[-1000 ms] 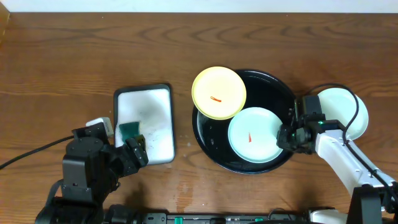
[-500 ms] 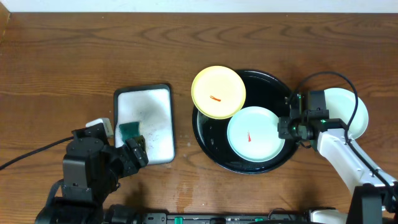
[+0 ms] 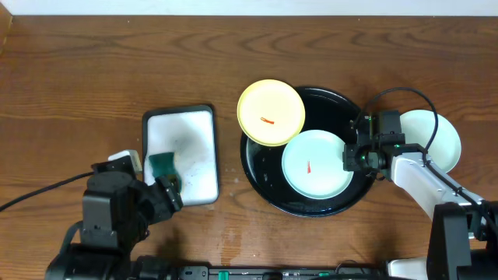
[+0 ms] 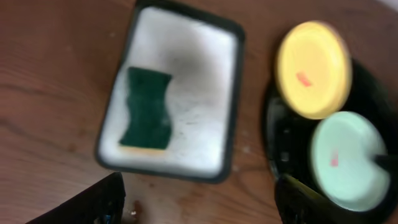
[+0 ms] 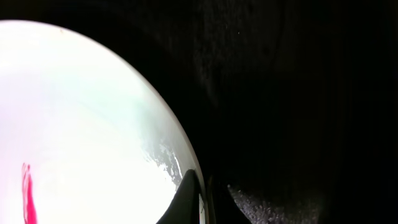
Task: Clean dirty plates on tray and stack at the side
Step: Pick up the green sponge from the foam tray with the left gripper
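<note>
the right gripper (image 3: 350, 155) is clenched at the right edge of the mint plate (image 3: 311, 167) that lies inside the black tray (image 3: 334, 97); in the right wrist view its fingertips (image 5: 186, 193) are pinched together over that plate's rim, so it looks to be gripping the plate by the edge. a second ago this gripper sat lower, by the tray's rim, with its jaws a little apart; it has since moved up and closed. the mint plate has slid slightly left in the tray, its red smear facing up

the yellow plate (image 3: 270, 113) rests on the tray's upper left rim, partly over the table (image 3: 78, 78), overlapping the mint plate's top edge; it too has shifted a touch to the left. the second mint plate (image 3: 440, 136) lies on the table right of the tray, partly hidden behind the right arm, where it was before

the left gripper (image 3: 167, 190) hovers at the lower left corner of the white tray (image 3: 194, 148), jaws spread wide and holding nothing; the left wrist view shows its two fingers far apart at the bottom of the picture. the arm has drifted slightly toward the near edge. the green sponge (image 3: 162, 164) lies in the white tray's left half, unmoved
</note>
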